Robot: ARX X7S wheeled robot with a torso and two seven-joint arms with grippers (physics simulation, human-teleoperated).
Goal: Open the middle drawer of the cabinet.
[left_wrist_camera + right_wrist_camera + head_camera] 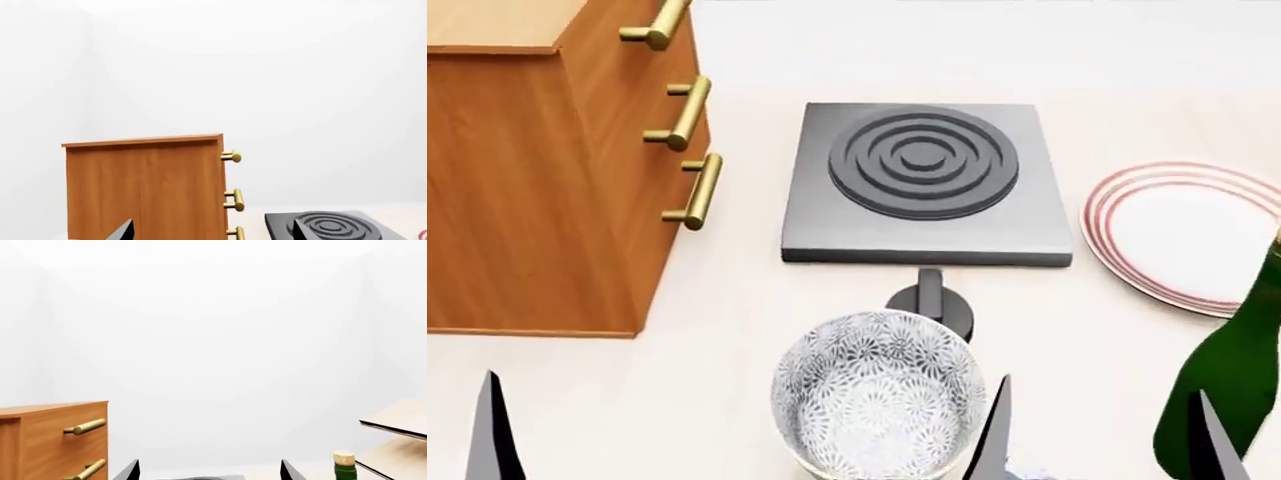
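Both grippers, left [741, 435] and right [1101, 435], gape empty; middle drawer [627, 110] shut flush, brass-handled.

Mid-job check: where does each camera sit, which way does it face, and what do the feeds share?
Head: high, looking down on the cabinet, stove, bowl; both end effectors' fingertips show.
Left wrist: low, facing the cabinet's side; left end effector tips show.
Right wrist: low, facing the drawer fronts and bottle; right end effector tips show.
Shared: cabinet with brass handles.
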